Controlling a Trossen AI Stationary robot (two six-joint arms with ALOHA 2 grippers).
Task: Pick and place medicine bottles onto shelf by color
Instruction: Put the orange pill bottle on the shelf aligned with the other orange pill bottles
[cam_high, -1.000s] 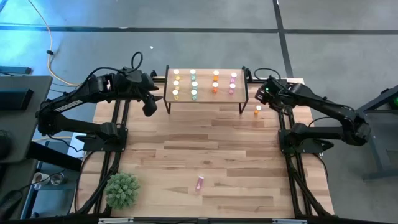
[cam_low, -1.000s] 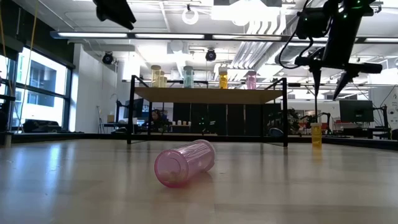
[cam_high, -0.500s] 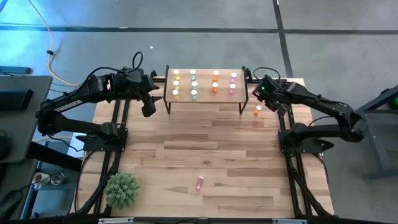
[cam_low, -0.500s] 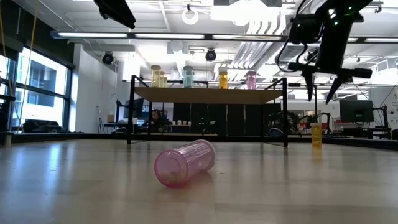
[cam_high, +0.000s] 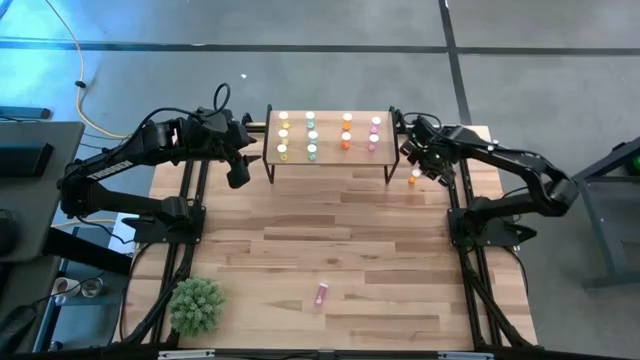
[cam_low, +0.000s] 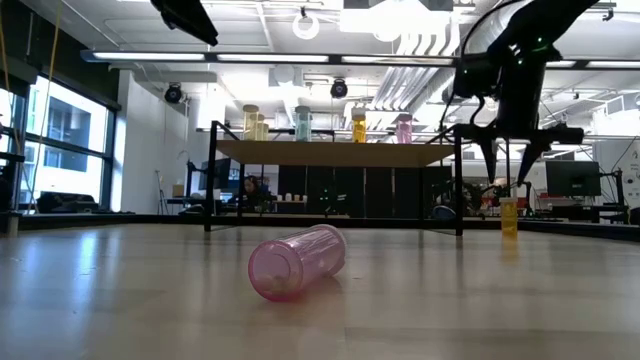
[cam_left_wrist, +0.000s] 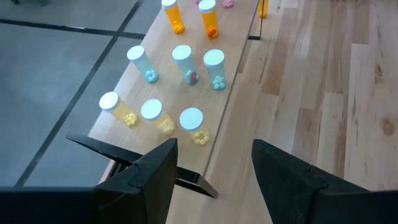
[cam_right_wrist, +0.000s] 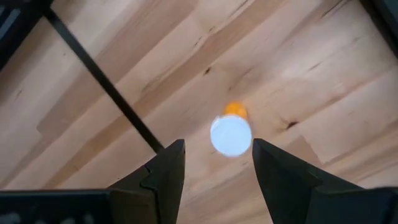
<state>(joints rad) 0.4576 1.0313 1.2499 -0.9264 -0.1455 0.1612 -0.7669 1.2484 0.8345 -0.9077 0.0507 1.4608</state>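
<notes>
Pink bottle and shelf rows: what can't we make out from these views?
- Pink bottle lying on the tabletop: cap end faces away in low view; too small in high view.
- Shelf: low view shows mainly the front bottles; the rows behind are partly hidden.
- Left gripper: low view cuts it off at the top edge.

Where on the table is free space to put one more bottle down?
The bare planks between the shelf and the fallen pink bottle are free. So is the near right corner of the table. The shelf top is crowded, and the orange bottle stands beside its right legs.
</notes>
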